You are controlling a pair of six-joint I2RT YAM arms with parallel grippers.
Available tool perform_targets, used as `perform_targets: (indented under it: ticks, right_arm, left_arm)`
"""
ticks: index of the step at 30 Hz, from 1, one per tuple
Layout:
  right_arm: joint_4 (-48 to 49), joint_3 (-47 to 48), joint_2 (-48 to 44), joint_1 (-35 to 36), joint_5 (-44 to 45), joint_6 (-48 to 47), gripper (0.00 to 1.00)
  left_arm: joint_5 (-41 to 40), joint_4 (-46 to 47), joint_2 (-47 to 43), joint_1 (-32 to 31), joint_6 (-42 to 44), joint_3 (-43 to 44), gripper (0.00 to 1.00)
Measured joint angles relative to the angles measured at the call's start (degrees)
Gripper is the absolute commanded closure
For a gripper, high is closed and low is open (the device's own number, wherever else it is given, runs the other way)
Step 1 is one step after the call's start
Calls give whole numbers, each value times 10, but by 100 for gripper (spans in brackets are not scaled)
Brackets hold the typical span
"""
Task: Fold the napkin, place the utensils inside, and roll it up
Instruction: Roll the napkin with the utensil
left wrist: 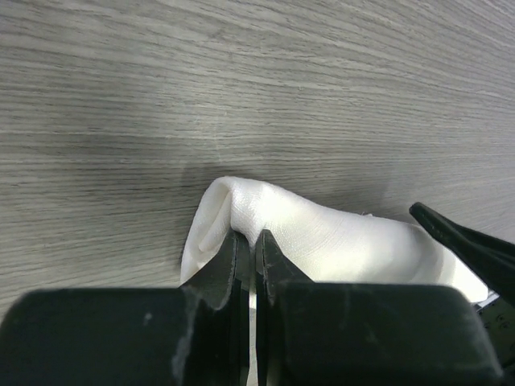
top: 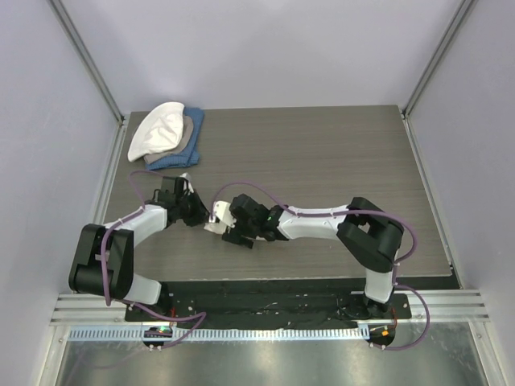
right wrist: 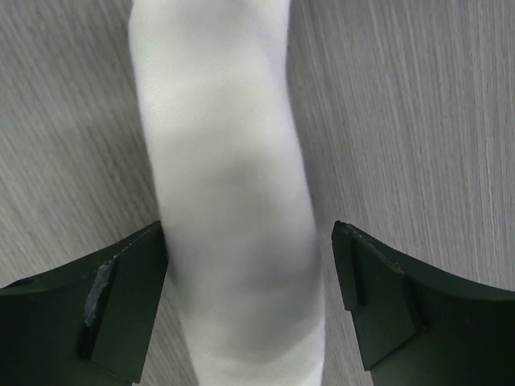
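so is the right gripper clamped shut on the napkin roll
No, the right gripper is open, its jaws straddling the rolled napkin with a gap at one side.

The napkin [top: 216,221] is a thin cream-white cloth, rolled up into a thick, soft tube with smooth sides. It lies in the near part of the scene, a little left of the middle. One end is rounded, with a fold tucked in.

stacked cloths [top: 167,135] at table [top: 322,153] far-left corner
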Motion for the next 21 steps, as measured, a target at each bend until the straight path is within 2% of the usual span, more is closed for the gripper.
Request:
perform_targets:
  ticks: [1, 3, 4, 5, 8, 12, 21]
  right_arm:
    - [-6, 9, 4, -5, -9, 3, 18]
    - [-21, 24, 10, -20, -29, 9, 24]
    - [-33, 31, 12, -30, -46, 14, 33]
    - [-47, 39, 16, -42, -70, 20, 37]
    - [-90, 66, 34, -76, -145, 39, 47]
    - [-134, 108, 64, -113, -242, 61, 52]
    - [-190, 183, 132, -178, -429, 127, 53]
  left_arm:
    - [1, 0, 0, 0, 0, 0, 87]
    - [2, 1, 0, 0, 1, 0, 69]
    - [3, 1, 0, 0, 1, 0, 62]
    - [5, 2, 0, 0, 1, 0, 51]
    - [7, 3, -7, 0, 0, 0, 36]
    - [-2, 0, -36, 0, 2, 0, 31]
    - [-10, 1, -82, 0, 3, -25, 31]
